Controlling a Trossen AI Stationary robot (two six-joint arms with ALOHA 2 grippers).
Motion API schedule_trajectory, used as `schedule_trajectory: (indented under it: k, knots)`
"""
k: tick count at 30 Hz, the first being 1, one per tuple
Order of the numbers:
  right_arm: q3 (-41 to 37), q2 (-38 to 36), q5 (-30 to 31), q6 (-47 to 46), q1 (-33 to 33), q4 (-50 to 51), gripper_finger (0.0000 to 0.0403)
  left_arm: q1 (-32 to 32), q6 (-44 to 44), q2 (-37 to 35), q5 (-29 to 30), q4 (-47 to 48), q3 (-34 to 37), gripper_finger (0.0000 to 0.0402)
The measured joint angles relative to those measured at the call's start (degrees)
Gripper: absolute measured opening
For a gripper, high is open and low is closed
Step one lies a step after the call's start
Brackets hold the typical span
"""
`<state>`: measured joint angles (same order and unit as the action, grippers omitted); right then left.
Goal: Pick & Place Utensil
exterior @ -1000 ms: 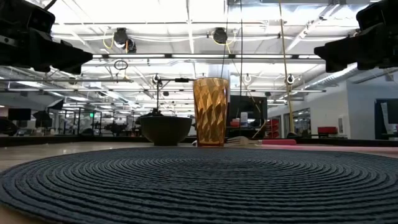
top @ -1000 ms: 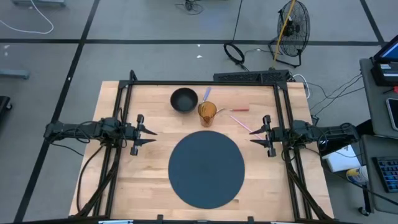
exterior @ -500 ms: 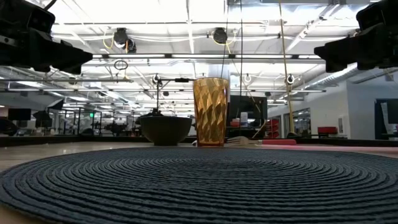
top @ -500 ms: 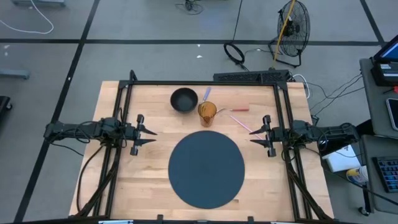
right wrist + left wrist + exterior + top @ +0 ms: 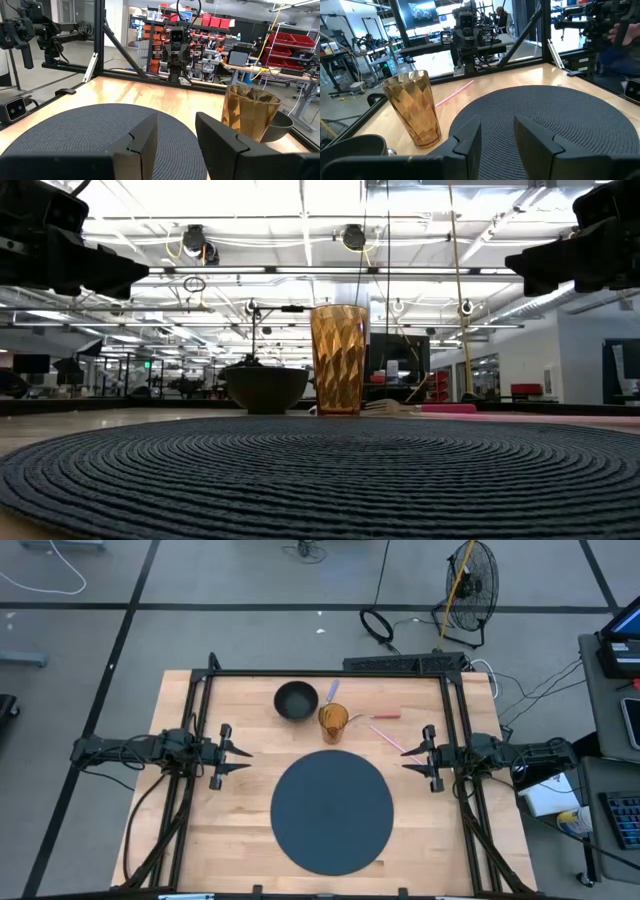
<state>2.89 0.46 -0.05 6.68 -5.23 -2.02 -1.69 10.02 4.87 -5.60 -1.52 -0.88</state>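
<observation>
Nothing's grabbed yet. The left gripper (image 5: 232,755) and right gripper (image 5: 418,756) both hover at their own table edges with fingers spread and nothing between them, facing each other across the round dark woven placemat (image 5: 332,811).

The utensils are all beyond the mat. The closest candidate to the right gripper looks like the thin pink stick-like utensil (image 5: 387,737), lying flat on the light wooden table (image 5: 240,820) just ahead of its fingertips and off to the far side. A pink-handled utensil (image 5: 384,716), maybe a fork, sits a bit farther out, pointing toward the amber faceted plastic cup (image 5: 333,722). There's also a blue-handled utensil (image 5: 332,691) between the cup and the black round bowl (image 5: 295,700), nearer the left gripper's side but still well away from it.

If I'm picking, I'd send the right arm for that pink stick: shortest reach, open wood around it. It lies flat and skinny, so I'd guess you want to turn the wrist so the fingers straddle it crosswise, come straight down near its middle and close right at the table. Risk is it rolling or skidding out.

Containers: the cup stands upright just past the mat's far rim and looks empty from the wrist views. The bowl also looks empty from above.
</observation>
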Motion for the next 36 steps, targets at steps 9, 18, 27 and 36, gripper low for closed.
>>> schedule_trajectory:
  k: [9, 18, 27, 36]
  knots:
    - [0.0, 0.0, 0.0, 0.0, 0.0, -0.5, 0.0130, 0.0, 0.0, 0.0, 0.0, 0.0, 0.0, 0.0122]
    - [0.0, 0.0, 0.0, -16.6, 0.0, -1.2, 0.0130, 0.0, 0.0, 0.0, 0.0, 0.0, 0.0, 0.0122]
    - [0.0, 0.0, 0.2, -14.2, 0.0, -1.6, 0.0130, 0.0, 0.5, 0.0, 1.0, 0.0, 0.0, 0.0122]
    - [0.0, 0.0, 0.2, -14.9, 0.0, -5.6, 0.0130, 0.0, -1.1, 0.0, 2.9, -2.6, 0.0, 0.0122]
